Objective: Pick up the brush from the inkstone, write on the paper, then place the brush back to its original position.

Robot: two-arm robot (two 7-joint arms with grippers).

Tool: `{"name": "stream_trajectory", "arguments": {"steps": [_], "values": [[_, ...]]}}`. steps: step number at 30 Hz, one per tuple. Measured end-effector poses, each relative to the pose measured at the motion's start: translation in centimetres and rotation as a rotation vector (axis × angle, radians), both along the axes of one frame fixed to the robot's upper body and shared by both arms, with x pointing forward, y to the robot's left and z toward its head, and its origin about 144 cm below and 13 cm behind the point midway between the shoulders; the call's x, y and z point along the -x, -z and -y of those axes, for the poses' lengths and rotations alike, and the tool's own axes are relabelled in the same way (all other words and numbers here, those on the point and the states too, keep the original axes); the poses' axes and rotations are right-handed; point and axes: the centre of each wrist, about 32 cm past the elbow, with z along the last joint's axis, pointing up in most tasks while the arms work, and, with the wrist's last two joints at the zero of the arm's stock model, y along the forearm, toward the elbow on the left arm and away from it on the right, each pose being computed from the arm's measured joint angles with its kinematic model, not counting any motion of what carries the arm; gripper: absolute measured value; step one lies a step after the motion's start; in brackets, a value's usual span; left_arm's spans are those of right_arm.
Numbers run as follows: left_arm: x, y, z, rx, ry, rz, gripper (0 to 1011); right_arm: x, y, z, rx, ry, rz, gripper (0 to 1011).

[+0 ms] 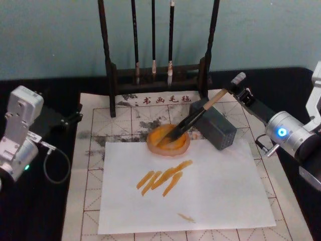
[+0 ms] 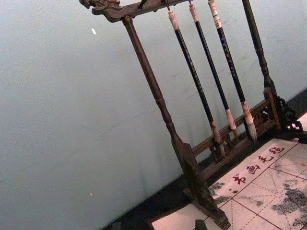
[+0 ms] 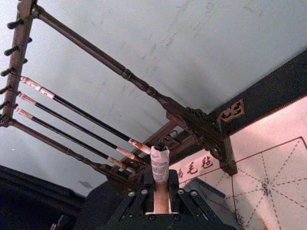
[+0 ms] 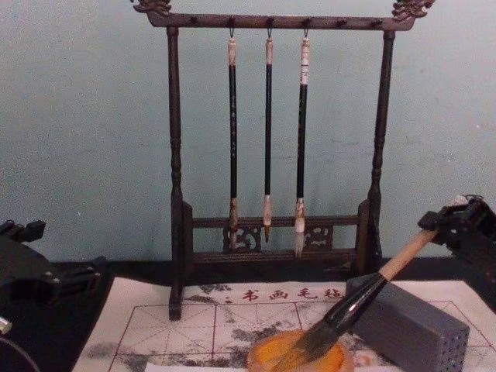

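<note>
The right gripper [image 1: 232,88] reaches in from 3 o'clock and is clenched on the top of the brush [image 1: 198,114], just below its white cap. In the right wrist view the pale handle stands straight up between the two fingers. The brush slopes from the gripper at 2 o'clock down toward the middle of the table, where its dark bristles rest in the orange dish [image 1: 165,152]. The lower handle passes over the far left corner of a grey block [image 1: 219,132], which sits just beside the dish at its 3 o'clock. The dish stands on the far edge of a white sheet [image 1: 215,193] that bears several orange strokes [image 1: 163,178] near its middle. The sheet lies on the paper [image 1: 85,191], whose red grid shows all around it, with grey blotches and red characters toward 12 o'clock. At 12 o'clock a dark rack [image 1: 108,65] stands on the paper's far edge, and three thin brushes [image 1: 153,35] hang from it. The left gripper [image 1: 62,118] is parked at 9 o'clock, off the paper; it is released.
</note>
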Motion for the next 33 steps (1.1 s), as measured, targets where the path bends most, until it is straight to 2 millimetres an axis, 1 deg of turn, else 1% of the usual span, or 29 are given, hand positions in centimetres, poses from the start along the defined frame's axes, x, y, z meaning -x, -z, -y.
{"name": "stream_trajectory", "arguments": {"steps": [33], "values": [[0.00, 0.00, 0.00, 0.000, 0.000, 0.000, 1001, -0.26, 0.39, 0.24, 0.018, 0.015, -0.059, 202]]}}
